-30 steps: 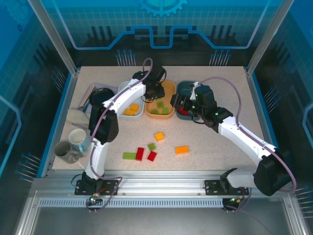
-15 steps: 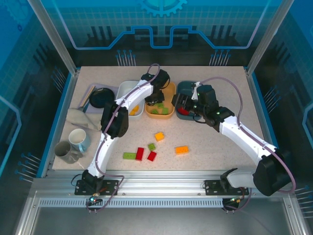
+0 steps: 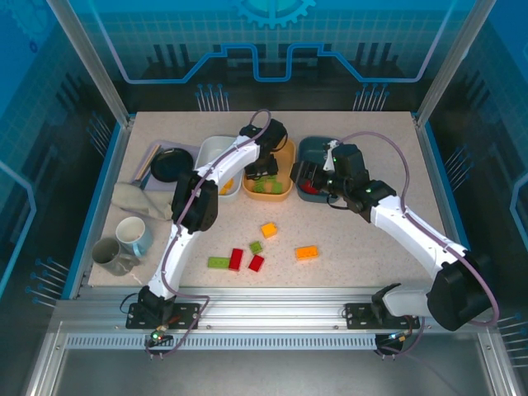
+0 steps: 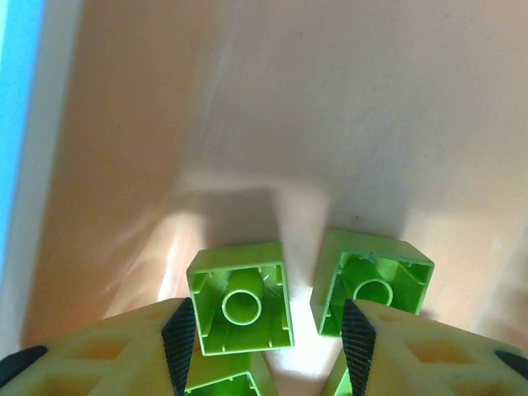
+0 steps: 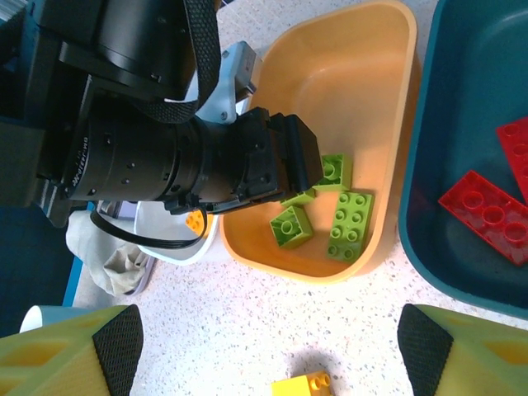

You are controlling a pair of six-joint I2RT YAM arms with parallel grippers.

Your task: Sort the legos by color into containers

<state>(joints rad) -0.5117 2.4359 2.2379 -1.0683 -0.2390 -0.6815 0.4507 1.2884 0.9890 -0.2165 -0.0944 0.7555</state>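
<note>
A grey mug (image 3: 107, 256) and a white mug (image 3: 132, 233) stand at the speckled worktop's (image 3: 363, 256) left edge; a crumpled beige cloth (image 3: 130, 198) lies near them; a black round dish (image 3: 169, 163) sits beyond.

Left gripper (image 3: 262, 172) occupies the orange tub (image 3: 287, 150), its arm (image 3: 216, 169) crossing the white tub (image 3: 212, 151) — both obstructed. Right gripper (image 3: 307, 177) overhangs the teal tub (image 3: 312, 147). Bare table (image 3: 396, 144) at the far-right corner — loose bricks (image 3: 247, 257) centre.

Nothing legible here, tbh
There's tiny white print on the black arm housing (image 5: 148, 157), left side of the right wrist view, way too small to read.
</note>
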